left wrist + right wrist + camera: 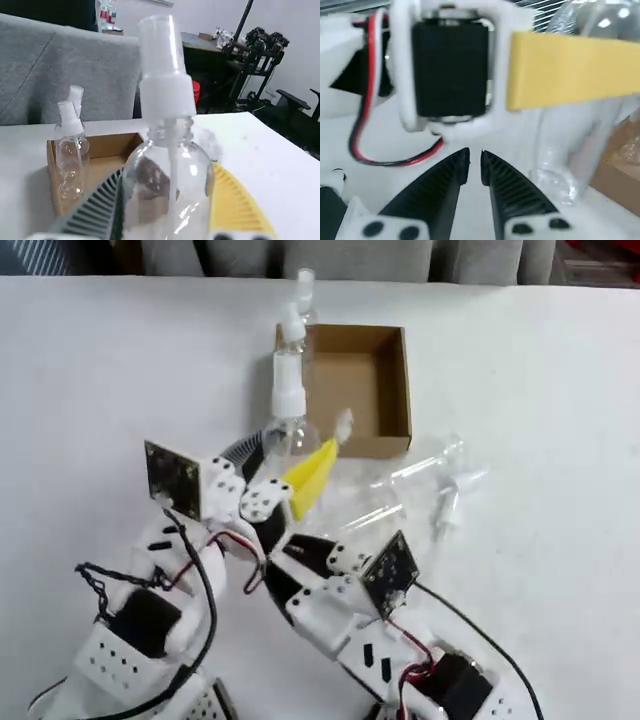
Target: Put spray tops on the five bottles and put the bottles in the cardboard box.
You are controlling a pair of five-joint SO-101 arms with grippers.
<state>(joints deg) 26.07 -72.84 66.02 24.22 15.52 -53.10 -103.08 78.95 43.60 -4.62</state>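
The left gripper is clamped on a clear bottle, with the grey finger on one side and the yellow finger on the other. The bottle stands upright with its long axis vertical. Its white spray top points straight up, and the thin tube runs down inside the bottle. In the high view it sits just left of the frame's centre, at the lower left corner of the cardboard box.

A second bottle, also upright and with its spray top on, stands against the box's left wall. Another spray top rises just behind it; I cannot tell whether that one is inside the box.

Right of centre in the high view, below the box, a clear bottle lies on its side on the white table, its long axis slanting up to the right. A loose spray top lies just beside it.

The right gripper sits low in the high view, under the left arm's wrist. Its black fingers are drawn almost together around a thin gap, with nothing between them.
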